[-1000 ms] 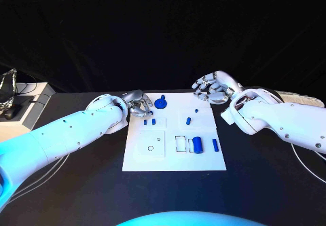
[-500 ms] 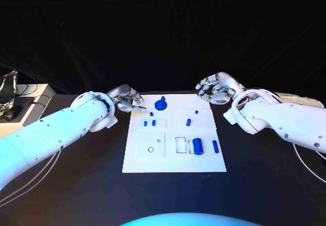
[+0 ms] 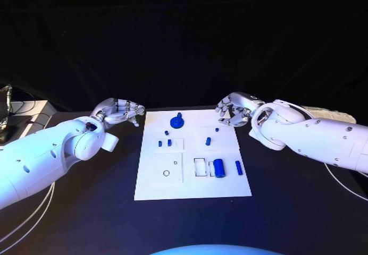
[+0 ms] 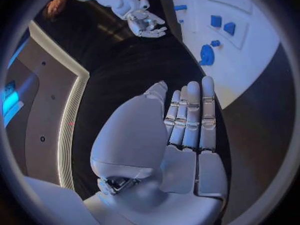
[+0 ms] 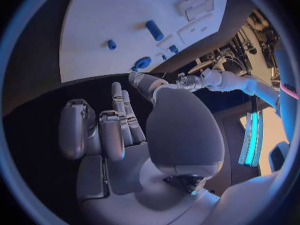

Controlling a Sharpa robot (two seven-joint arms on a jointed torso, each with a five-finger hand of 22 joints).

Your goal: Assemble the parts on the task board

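Note:
The white task board (image 3: 192, 183) lies mid-table. On it I see a round blue knobbed part (image 3: 177, 122) at the far end, two small blue pegs (image 3: 164, 143), a blue peg (image 3: 208, 141), a thick blue cylinder (image 3: 220, 167) and a slim blue bar (image 3: 239, 167). My left hand (image 3: 119, 111) hovers over the black table off the board's far left corner, fingers stretched out and holding nothing (image 4: 187, 120). My right hand (image 3: 232, 109) is by the far right corner, some fingers curled, others straight, nothing in it (image 5: 115, 130).
A pale box (image 3: 31, 114) with dark gear stands at the table's left edge. Cables (image 3: 341, 180) trail over the table at the right. A recessed square (image 3: 166, 167) and a small frame (image 3: 201, 166) mark the board's near half.
My left hand has drawn back leftward from beside the round blue part, off the board. The right hand has come down a little and shifted slightly. The camera shifted slightly.

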